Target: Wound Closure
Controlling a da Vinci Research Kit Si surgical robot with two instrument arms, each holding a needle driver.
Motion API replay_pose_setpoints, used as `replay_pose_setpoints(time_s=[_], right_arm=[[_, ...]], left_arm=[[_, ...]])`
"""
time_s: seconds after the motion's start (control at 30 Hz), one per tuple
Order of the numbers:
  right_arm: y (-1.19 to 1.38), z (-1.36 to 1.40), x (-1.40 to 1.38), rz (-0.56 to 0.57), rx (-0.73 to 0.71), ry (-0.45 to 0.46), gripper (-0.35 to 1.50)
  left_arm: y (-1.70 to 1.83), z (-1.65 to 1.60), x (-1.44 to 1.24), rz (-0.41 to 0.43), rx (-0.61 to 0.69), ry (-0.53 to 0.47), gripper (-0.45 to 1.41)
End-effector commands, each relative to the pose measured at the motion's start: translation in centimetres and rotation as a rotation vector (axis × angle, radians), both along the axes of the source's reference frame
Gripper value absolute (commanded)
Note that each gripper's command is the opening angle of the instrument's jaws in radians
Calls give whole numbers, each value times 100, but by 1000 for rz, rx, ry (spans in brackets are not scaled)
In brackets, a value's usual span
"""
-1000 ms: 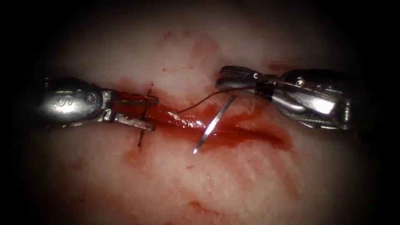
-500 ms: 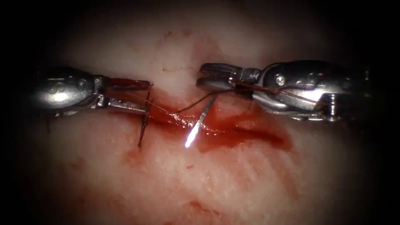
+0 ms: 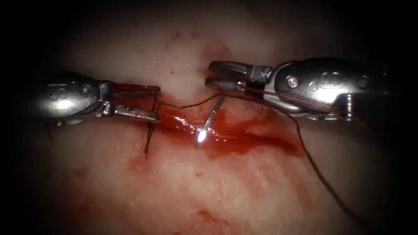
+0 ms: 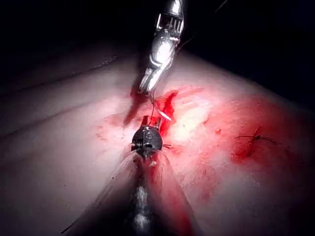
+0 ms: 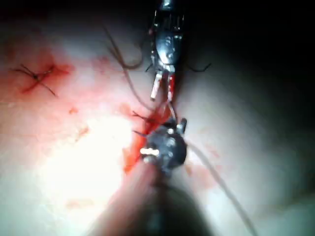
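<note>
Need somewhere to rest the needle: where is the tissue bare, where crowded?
Bare: the tissue below the cut, left of the thread; also above both tools. Crowded: between left tool, open, empty, and right tool, where the needle hangs, tip at the cut; hold unclear.

The needle point(image 3: 210, 120) meets the right tool's point(image 3: 216, 75) jaws indistinctly, its hold unclear.

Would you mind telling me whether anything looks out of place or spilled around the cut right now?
Red fluid pools along the cut and smears the tissue. The right tool holds the needle near its thread end, tip over the cut, not in tissue. The left tool stands open, holding nothing. Thread trails loose across the tissue.
</note>
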State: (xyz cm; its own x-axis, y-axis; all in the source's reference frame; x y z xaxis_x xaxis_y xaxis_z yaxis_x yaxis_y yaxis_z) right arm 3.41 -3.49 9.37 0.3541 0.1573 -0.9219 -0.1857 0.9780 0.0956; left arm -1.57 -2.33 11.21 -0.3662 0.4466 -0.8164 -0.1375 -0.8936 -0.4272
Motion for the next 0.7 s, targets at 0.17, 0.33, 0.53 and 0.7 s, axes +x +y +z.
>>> replay_pose_setpoints(time_s=[0.17,0.33,0.53,0.7], right_arm=[[6,10,12,-22,-84,0,-35],[15,11,13,-47,-172,-2,-35],[25,12,19,-78,-246,-19,-35],[29,12,28,-96,-285,-27,-35]], left_arm=[[-6,7,-5,9,-1,-5,22],[-16,11,-11,39,-3,-10,19],[-41,19,-26,135,31,37,17],[-59,25,-40,183,53,46,15]])
